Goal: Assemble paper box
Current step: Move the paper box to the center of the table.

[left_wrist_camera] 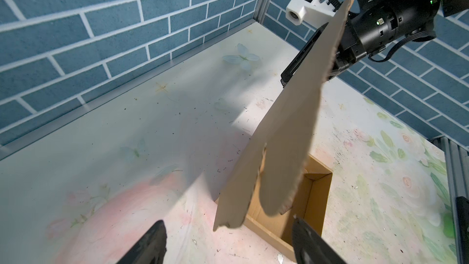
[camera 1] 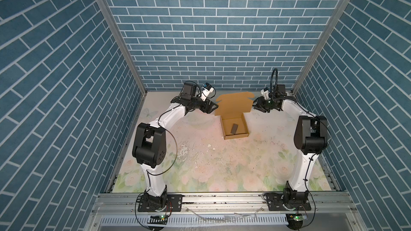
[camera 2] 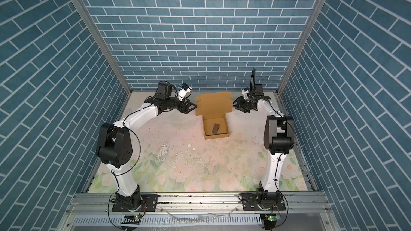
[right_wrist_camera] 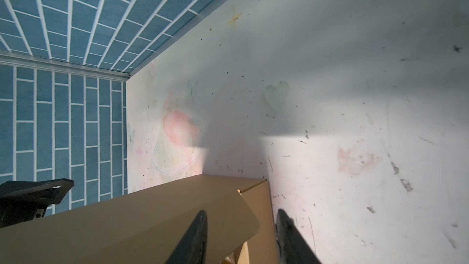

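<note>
The paper box is a tan cardboard mailer in both top views. Its shallow tray (camera 1: 244,127) rests on the table and its lid (camera 1: 233,104) stands up at the far side. A small dark chip (camera 1: 234,128) lies in the tray. My left gripper (camera 1: 214,108) is open at the lid's left edge. In the left wrist view the lid's lower corner (left_wrist_camera: 233,209) hangs between its fingers (left_wrist_camera: 152,242), touching neither. My right gripper (right_wrist_camera: 241,212) straddles the lid's right flap (right_wrist_camera: 152,219). Its jaws are apart, one finger (right_wrist_camera: 195,237) lying over the flap.
Blue brick walls (camera 1: 211,41) close in the back and both sides, right behind the lid and both wrists. The floral table top (camera 1: 211,163) spreads out in front of the tray. An aluminium rail (camera 1: 222,198) with both arm bases runs along the near edge.
</note>
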You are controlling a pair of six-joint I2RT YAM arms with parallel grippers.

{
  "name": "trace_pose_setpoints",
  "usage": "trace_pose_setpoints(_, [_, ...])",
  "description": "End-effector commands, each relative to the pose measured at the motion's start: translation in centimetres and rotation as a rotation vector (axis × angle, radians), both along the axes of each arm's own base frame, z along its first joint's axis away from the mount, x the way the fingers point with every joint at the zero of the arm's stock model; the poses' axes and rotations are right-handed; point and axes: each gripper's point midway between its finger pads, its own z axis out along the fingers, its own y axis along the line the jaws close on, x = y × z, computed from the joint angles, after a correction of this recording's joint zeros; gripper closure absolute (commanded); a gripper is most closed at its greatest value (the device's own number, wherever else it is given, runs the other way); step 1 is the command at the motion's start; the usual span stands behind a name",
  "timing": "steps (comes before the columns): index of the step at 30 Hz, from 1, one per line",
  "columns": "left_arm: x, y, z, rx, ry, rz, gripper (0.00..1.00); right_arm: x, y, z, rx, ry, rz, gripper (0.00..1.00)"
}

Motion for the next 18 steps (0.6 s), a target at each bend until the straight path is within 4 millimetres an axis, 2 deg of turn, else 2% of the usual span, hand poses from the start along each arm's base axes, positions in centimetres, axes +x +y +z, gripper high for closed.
trace_pose_setpoints(1, [-0.4, -0.4, 0.8, -0.016, -0.021, -0.027, 0.24, -0.4, 0.9, 2.6, 0.016, -0.067, 0.032, 0.55])
trace_pose_setpoints(11, [0.2, -0.3, 0.8, -0.036, 0.01, 0.018, 0.44, -2.3, 2.3, 2.2, 0.012, -0.062, 0.033, 0.56])
trace_pose_setpoints(18, [0.8, -0.4, 0.7, -0.028, 0.019, 0.027, 0.46, -3.7, 3.4, 2.8, 0.019, -0.075, 0.042, 0.56])
